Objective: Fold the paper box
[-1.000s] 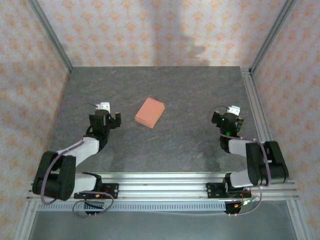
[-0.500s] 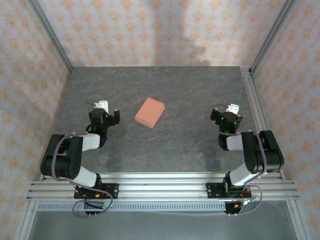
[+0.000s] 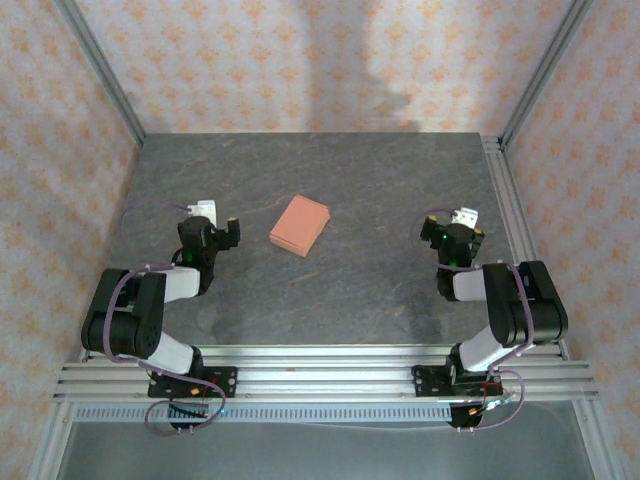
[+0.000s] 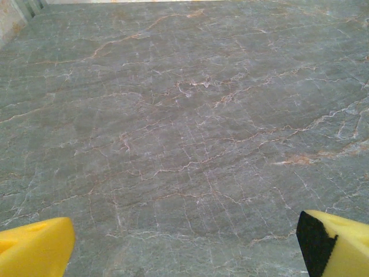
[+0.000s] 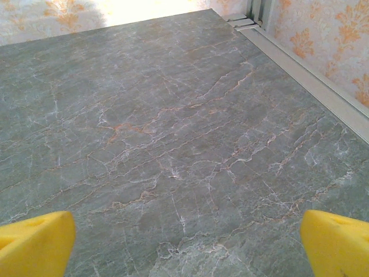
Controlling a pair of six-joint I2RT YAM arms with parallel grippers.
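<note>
Salmon-orange paper box lies closed and flat, mid-table, well apart from both arms; left gripper and right gripper sit low either side, jaws wide apart, empty, prob. parked clear, folding apparently done

The paper box (salmon-orange, closed, flat) lies slightly turned mid-table.

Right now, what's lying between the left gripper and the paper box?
Nothing: the top view shows bare marbled table between the left gripper, jaws open, and the paper box.
</note>
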